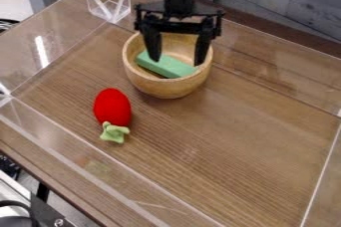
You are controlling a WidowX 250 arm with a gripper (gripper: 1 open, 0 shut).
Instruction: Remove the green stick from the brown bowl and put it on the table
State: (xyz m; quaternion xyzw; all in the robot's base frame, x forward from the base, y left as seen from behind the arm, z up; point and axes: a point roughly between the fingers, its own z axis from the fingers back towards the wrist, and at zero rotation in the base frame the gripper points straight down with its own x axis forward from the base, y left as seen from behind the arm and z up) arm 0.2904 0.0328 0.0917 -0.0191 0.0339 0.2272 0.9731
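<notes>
The green stick [166,67] lies flat inside the brown bowl [168,85], which stands on the table [226,141] toward the back. My gripper [180,54] hangs straight over the bowl with its two dark fingers spread wide, one finger [154,42] at the left rim and the other at the right rim. The fingertips dip just inside the bowl on either side of the stick. Nothing is held between them.
A red strawberry toy [114,109] with green leaves lies on the table in front of the bowl to the left. Low clear acrylic walls [54,151] edge the tabletop. A clear triangular piece [107,5] stands at the back left.
</notes>
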